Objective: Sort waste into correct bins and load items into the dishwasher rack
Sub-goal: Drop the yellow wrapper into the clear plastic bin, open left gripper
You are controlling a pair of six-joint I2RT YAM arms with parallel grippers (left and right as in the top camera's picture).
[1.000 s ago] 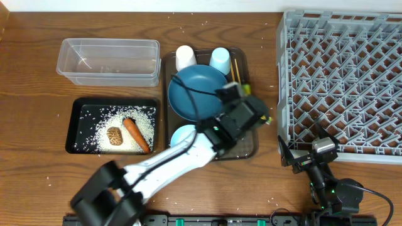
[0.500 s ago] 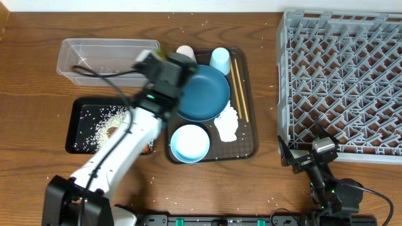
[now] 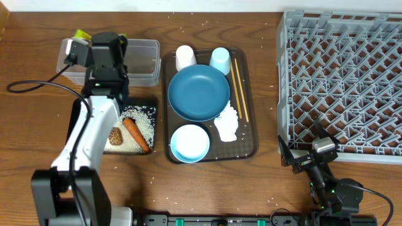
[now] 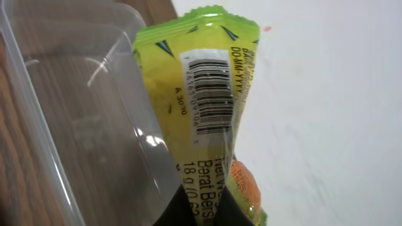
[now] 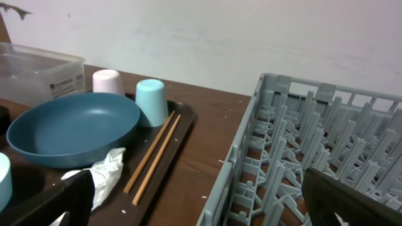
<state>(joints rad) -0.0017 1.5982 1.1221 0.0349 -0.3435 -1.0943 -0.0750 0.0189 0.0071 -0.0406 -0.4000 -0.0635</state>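
Observation:
My left gripper (image 3: 80, 43) is shut on the green-yellow snack wrapper (image 3: 80, 34) and holds it over the left end of the clear tub (image 3: 135, 61). The left wrist view shows the wrapper (image 4: 207, 94) pinched between the dark fingers (image 4: 182, 216), with the tub (image 4: 75, 132) below it. The black tray (image 3: 78, 135) holds rice, a carrot (image 3: 135, 134) and a brown lump (image 3: 115, 136). On the brown serving tray (image 3: 251, 147) sit the blue plate (image 3: 198, 92), both cups, the bowl (image 3: 190, 142), the tissue (image 3: 227, 122) and the chopsticks (image 3: 239, 88). My right gripper (image 3: 306, 158) stands open by the rack (image 3: 342, 81).
Rice grains are scattered over the wooden table. In the right wrist view the rack's wall (image 5: 276, 144) rises close on the right, with the chopsticks (image 5: 154, 157) and the light blue cup (image 5: 152, 102) to the left.
My left arm has swung from the right side of the brown tray across to the clear tub, carrying the wrapper. The right arm has not moved.

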